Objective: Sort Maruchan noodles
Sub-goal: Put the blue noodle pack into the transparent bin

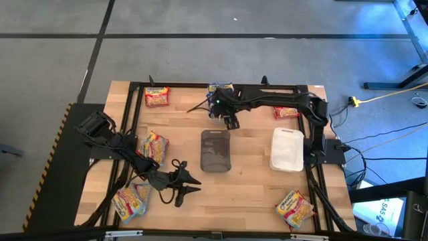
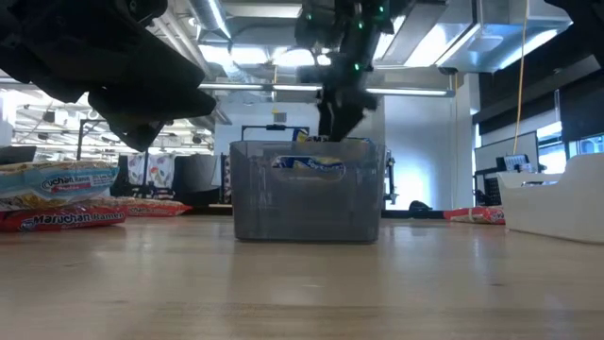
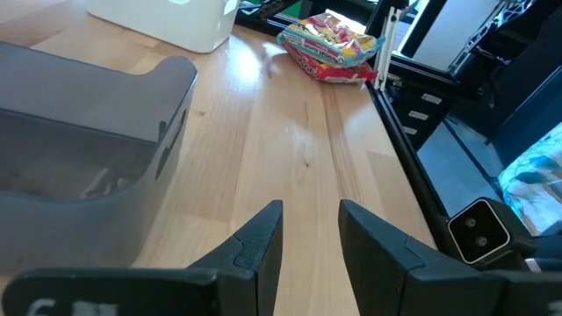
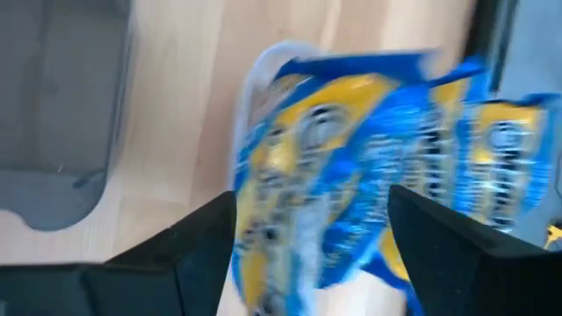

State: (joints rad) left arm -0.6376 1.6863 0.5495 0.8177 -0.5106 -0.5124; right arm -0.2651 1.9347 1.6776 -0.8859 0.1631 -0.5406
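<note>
Blue-and-yellow Maruchan noodles (image 4: 334, 167) lie in a small pile in a pale see-through container at the table's far edge (image 1: 221, 88), just beyond a grey see-through tub (image 1: 215, 150). My right gripper (image 4: 312, 211) hangs over that pile, pointing steeply down with its fingers wide apart, at the tub's far end (image 1: 231, 119). The top packet shows blurred between the fingers. My left gripper (image 3: 312, 237) waits near the table's near edge (image 1: 192, 184), fingers parted with bare wood between them. Other yellow packets lie on the left (image 1: 153, 144) and at the near left (image 1: 132, 201). My right gripper stands open from above around the top blue-and-yellow packet (image 4: 290, 202), one finger at each side. The picture is blurred there, so I cannot tell whether either finger touches the packet.
A white tub (image 1: 287, 148) stands right of the grey one. More packets lie at the far left (image 1: 157, 96), the far right (image 1: 286, 112) and the near right (image 1: 295, 207). A black frame (image 1: 267, 87) borders the table.
</note>
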